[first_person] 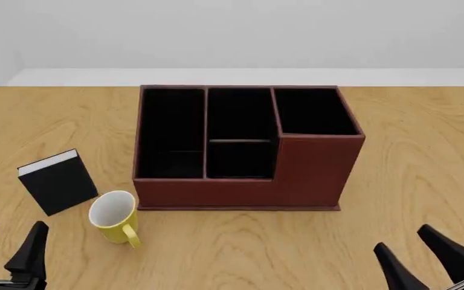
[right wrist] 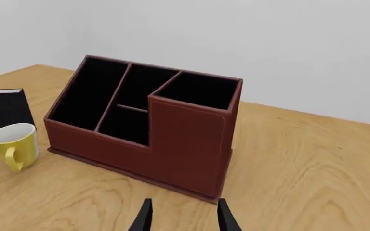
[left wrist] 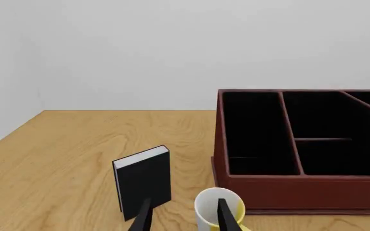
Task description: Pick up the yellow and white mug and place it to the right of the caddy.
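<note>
The yellow and white mug [first_person: 113, 215] stands upright on the table just off the caddy's front left corner, its handle turned toward me; it also shows as the mug [left wrist: 215, 208] and mug [right wrist: 15, 143]. The reddish-brown caddy [first_person: 240, 187] with black compartments sits mid-table, its taller section at the right; the wrist views show the caddy [left wrist: 300, 190] and caddy [right wrist: 185, 144] too. My left gripper [first_person: 5, 248] is open at the near left edge, short of the mug. My right gripper [first_person: 425, 257] is open at the near right, empty.
A small black book [first_person: 57, 183] with white pages stands upright to the left of the mug, close to it; in the left wrist view the book [left wrist: 143, 183] is beside the mug. Bare wooden table [first_person: 425, 157] lies right of the caddy.
</note>
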`<state>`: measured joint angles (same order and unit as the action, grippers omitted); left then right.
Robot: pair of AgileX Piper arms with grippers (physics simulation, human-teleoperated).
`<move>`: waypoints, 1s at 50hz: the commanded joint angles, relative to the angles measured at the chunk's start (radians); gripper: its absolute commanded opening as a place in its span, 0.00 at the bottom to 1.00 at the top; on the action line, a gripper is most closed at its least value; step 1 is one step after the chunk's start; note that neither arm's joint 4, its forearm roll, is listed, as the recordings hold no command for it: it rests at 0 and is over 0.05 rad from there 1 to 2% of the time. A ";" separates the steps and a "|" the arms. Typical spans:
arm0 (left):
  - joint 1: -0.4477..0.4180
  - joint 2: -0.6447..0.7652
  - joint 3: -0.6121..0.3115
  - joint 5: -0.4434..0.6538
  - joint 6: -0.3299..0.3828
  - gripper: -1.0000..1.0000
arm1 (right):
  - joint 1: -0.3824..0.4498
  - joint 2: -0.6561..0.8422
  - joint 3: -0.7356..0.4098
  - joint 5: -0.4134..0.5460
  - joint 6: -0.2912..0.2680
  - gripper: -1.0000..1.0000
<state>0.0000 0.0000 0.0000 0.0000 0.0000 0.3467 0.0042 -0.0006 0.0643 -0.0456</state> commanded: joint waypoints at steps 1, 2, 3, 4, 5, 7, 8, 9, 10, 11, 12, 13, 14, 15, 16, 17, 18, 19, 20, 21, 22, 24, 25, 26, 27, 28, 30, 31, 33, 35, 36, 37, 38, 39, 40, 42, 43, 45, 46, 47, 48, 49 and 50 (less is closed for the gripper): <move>0.000 0.000 0.000 0.000 0.000 1.00 | 0.057 0.020 0.000 -0.014 -0.010 1.00; 0.000 0.000 0.000 0.000 0.000 1.00 | 0.059 0.034 0.000 -0.024 -0.011 1.00; 0.000 0.000 0.000 0.000 0.000 1.00 | 0.059 0.038 0.000 -0.028 -0.010 1.00; 0.000 0.000 0.000 0.000 0.000 1.00 | 0.064 0.053 0.000 -0.040 -0.011 1.00; 0.000 0.000 0.000 0.000 0.000 1.00 | 0.066 0.060 0.000 -0.045 -0.012 1.00; 0.000 0.000 0.000 0.000 0.000 1.00 | 0.077 0.088 0.000 -0.068 -0.013 1.00; 0.000 0.000 0.000 0.000 0.000 1.00 | 0.079 0.096 0.000 -0.076 -0.015 1.00; 0.000 0.000 0.000 0.000 0.000 1.00 | 0.082 0.106 0.000 -0.085 -0.018 1.00; 0.000 0.000 0.000 0.000 0.000 1.00 | 0.086 0.122 0.000 -0.101 -0.017 1.00; 0.000 0.000 0.000 0.000 0.000 1.00 | 0.086 0.131 0.000 -0.109 -0.016 1.00; 0.000 0.000 0.000 0.000 0.000 1.00 | 0.090 0.154 0.000 -0.130 -0.019 1.00; 0.000 0.000 0.000 0.000 0.000 1.00 | 0.093 0.167 0.000 -0.142 -0.018 1.00; 0.000 0.000 0.000 0.000 0.000 1.00 | 0.099 0.187 0.000 -0.160 -0.018 1.00; 0.000 0.000 0.000 0.000 0.000 1.00 | 0.106 0.200 0.000 -0.172 -0.023 1.00; 0.000 0.000 0.000 0.000 0.000 1.00 | 0.120 0.200 0.000 -0.175 -0.029 1.00; 0.000 0.000 0.000 0.000 0.000 1.00 | 0.141 0.203 0.000 -0.179 -0.041 1.00; 0.000 0.000 0.000 0.000 0.000 1.00 | 0.156 0.221 0.000 -0.193 -0.045 1.00; 0.000 0.000 0.000 0.000 0.000 1.00 | 0.160 0.233 0.000 -0.205 -0.048 1.00; 0.000 0.000 0.000 0.000 0.000 1.00 | 0.173 0.260 0.000 -0.229 -0.060 1.00; 0.000 0.000 0.000 0.000 0.000 1.00 | 0.178 0.276 0.000 -0.243 -0.063 1.00; 0.000 0.000 0.000 0.000 0.000 1.00 | 0.184 0.296 0.000 -0.262 -0.068 1.00; 0.000 0.000 0.000 0.000 0.000 1.00 | 0.189 0.313 0.000 -0.280 -0.067 1.00; 0.000 0.000 0.000 0.000 0.000 1.00 | 0.201 0.339 0.000 -0.304 -0.063 1.00; 0.000 0.000 0.000 0.000 0.000 1.00 | 0.212 0.354 0.000 -0.321 -0.063 1.00; 0.000 0.000 0.000 0.000 0.000 1.00 | 0.224 0.389 0.000 -0.353 -0.064 1.00; 0.000 0.000 0.000 0.000 0.000 1.00 | 0.232 0.415 0.000 -0.379 -0.069 1.00; 0.000 0.000 0.000 0.000 0.000 1.00 | 0.252 0.473 0.000 -0.440 -0.076 1.00; 0.000 0.000 0.000 0.000 0.000 1.00 | 0.261 0.512 0.000 -0.474 -0.071 1.00; 0.000 0.000 0.000 0.000 0.000 1.00 | 0.278 0.556 0.000 -0.517 -0.073 1.00; 0.000 0.000 0.000 0.000 0.000 1.00 | 0.310 0.628 0.000 -0.590 -0.076 1.00; 0.000 0.000 0.000 0.000 0.000 1.00 | 0.310 0.635 0.000 -0.596 -0.076 1.00; 0.000 0.000 0.000 0.000 0.000 1.00 | 0.326 0.666 -0.001 -0.628 -0.085 1.00; 0.000 0.000 0.000 0.000 0.000 1.00 | 0.340 0.679 0.000 -0.647 -0.088 1.00; 0.000 0.000 0.000 0.000 0.000 1.00 | 0.354 0.712 0.000 -0.676 -0.089 1.00; 0.000 0.000 0.000 0.000 0.000 1.00 | 0.354 0.734 0.000 -0.691 -0.095 1.00; 0.000 0.000 0.000 0.000 0.000 1.00 | 0.355 0.742 0.000 -0.700 -0.089 1.00; 0.000 0.000 0.000 0.000 0.000 1.00 | 0.364 0.774 0.000 -0.724 -0.081 1.00; 0.000 0.000 0.000 0.000 0.000 1.00 | 0.366 0.810 0.000 -0.754 -0.076 1.00; 0.000 0.000 0.000 0.000 0.000 1.00 | 0.367 0.821 0.000 -0.763 -0.072 1.00; 0.000 0.000 0.000 0.000 0.000 1.00 | 0.371 0.824 0.000 -0.769 -0.070 1.00; 0.000 0.000 0.000 0.000 0.000 1.00 | 0.378 0.854 0.000 -0.795 -0.074 1.00; 0.000 0.000 0.000 0.000 0.000 1.00 | 0.384 0.886 0.000 -0.827 -0.074 1.00; 0.000 0.000 0.000 0.000 0.000 1.00 | 0.386 0.906 -0.001 -0.847 -0.074 1.00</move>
<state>0.0000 0.0000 0.0000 0.0000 0.0000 0.6796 0.7175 -0.0007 -0.6016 -0.1202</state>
